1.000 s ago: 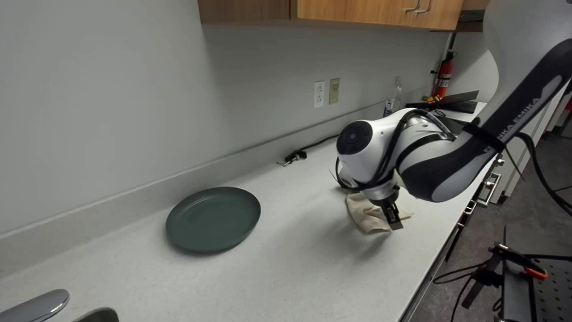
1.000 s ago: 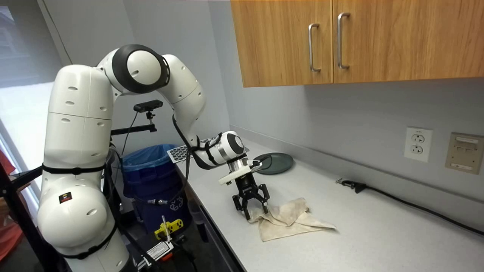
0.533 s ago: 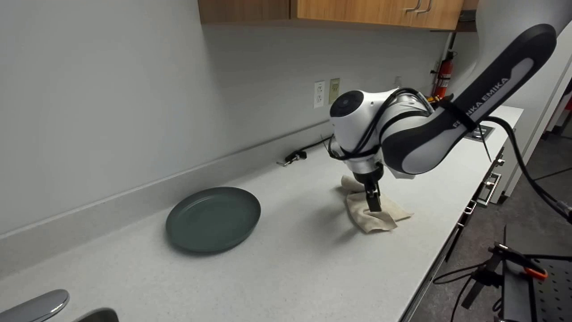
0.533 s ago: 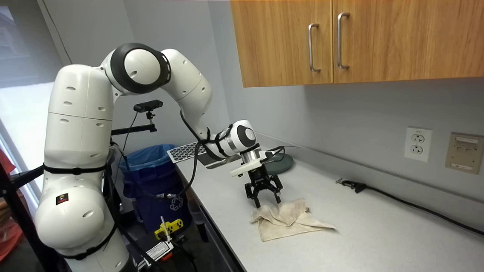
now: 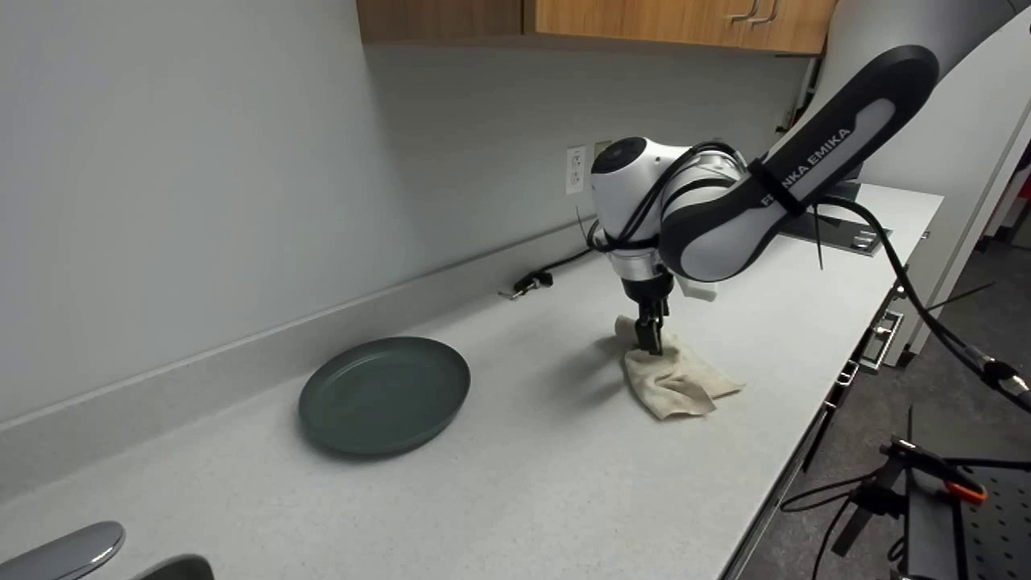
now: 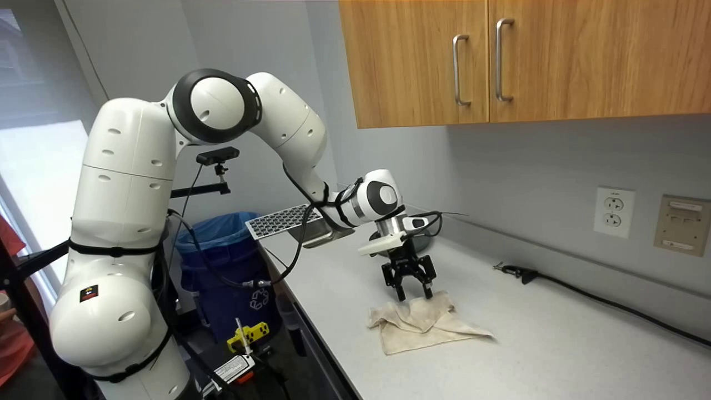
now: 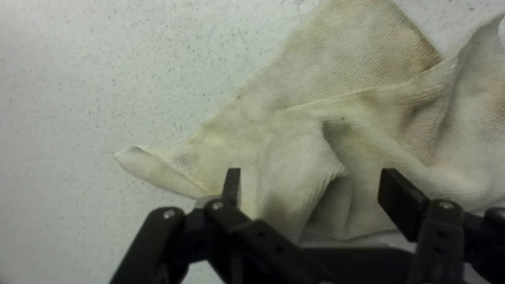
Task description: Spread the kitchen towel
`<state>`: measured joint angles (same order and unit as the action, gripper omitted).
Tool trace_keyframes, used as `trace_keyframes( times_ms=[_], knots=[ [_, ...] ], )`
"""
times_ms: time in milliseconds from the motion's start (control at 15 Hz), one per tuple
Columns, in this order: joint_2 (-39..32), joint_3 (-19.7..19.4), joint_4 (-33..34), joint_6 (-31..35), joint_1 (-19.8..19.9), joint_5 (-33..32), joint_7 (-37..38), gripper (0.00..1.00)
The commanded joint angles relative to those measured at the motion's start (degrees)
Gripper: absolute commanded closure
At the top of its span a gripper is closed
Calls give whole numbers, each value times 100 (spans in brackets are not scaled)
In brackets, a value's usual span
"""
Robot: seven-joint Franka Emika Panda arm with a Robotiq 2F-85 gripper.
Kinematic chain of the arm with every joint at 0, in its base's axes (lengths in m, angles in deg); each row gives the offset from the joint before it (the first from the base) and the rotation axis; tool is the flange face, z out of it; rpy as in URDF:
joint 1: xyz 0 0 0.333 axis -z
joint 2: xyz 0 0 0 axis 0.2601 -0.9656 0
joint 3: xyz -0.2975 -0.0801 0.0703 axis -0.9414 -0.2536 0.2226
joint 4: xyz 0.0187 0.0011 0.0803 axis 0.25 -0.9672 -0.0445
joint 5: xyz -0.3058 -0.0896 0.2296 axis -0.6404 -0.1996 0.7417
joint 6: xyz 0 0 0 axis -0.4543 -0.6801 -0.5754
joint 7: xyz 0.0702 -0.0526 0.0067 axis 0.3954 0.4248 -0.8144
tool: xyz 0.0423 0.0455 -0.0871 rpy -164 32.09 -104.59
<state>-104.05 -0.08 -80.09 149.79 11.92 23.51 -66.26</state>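
Wrist view: gripper (image 7: pixel 311 191), jaws wide apart, holds nothing; towel (image 7: pixel 302 130), likely soft, light, best pinched at raised fold (image 7: pixel 296 169).

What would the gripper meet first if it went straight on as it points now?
Most likely the towel: the open gripper points down at it in both exterior views, and the wrist view shows a fold between its fingers. Any gap is hard to judge.

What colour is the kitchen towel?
Beige, with brownish patches; the towel shows best in the wrist view.
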Motion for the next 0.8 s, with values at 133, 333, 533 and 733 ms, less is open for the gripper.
trace_keyframes(
  times_ms=[133, 333, 533, 733],
  knots=[
    [-361, -207, 404, 8, 28, 327, 15, 45],
    [-428, -240, 471, -9, 7, 467, 33, 71],
    [-419, -197, 467, -16, -40, 626, 79, 93],
    [-307, -190, 320, 299, -197, 606, 372, 100]
  ],
)
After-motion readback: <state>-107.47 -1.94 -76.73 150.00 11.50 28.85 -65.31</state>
